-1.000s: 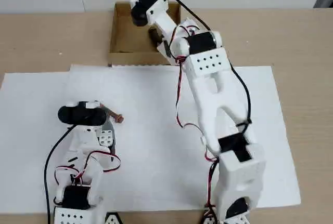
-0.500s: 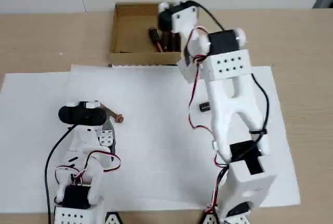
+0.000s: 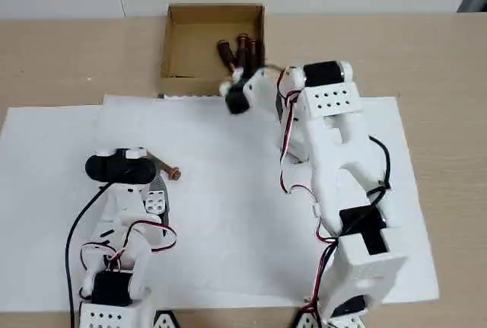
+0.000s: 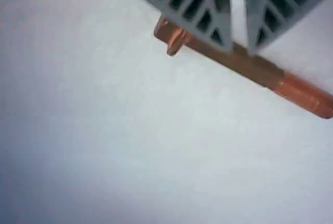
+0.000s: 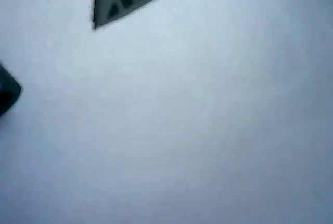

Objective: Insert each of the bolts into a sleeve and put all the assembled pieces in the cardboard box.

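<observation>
Several assembled pieces (image 3: pixel 240 49) lie in the cardboard box (image 3: pixel 190 48). The right gripper (image 3: pixel 243 90) has drawn back out of the box and hangs over the white paper (image 3: pixel 228 214) just beside it; how wide it stands cannot be told. The left gripper (image 4: pixel 237 42) stays empty over a bolt (image 4: pixel 250 68).

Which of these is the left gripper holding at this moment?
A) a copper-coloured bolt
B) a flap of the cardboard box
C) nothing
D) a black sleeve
C: in the left wrist view the left gripper is empty over the shaft of the copper-coloured bolt.
</observation>
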You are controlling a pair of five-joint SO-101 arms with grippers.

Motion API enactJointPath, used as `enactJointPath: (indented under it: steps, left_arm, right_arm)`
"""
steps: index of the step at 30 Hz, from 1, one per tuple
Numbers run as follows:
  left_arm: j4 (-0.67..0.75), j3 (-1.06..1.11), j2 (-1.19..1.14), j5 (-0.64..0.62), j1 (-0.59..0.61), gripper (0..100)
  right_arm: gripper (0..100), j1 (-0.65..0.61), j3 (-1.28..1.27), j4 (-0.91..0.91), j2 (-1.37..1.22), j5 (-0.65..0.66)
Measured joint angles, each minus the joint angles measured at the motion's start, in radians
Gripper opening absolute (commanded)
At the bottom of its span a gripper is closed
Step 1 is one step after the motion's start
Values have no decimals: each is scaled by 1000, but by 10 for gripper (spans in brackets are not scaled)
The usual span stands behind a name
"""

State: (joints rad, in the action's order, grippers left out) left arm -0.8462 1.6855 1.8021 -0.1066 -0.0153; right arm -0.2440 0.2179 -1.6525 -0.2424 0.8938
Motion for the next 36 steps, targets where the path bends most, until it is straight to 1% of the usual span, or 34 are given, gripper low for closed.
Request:
enactJointPath:
  steps: [6,16,24,34,36]
  left_arm:
    - [0,0,0,0,0,6]
    - [0,0,0,0,0,6]
    - [0,0,0,0,0,6]
    - [-15,0,0,0,0,6]
    - [-15,0,0,0,0,6]
  right_arm:
    - [136,0,-60,23,0,143]
    - [135,2,-161,132,0,252]
    - [135,58,-195,261,-29,308]
    - [132,74,-193,321,-124,321]
    - [113,77,-192,322,-138,321]
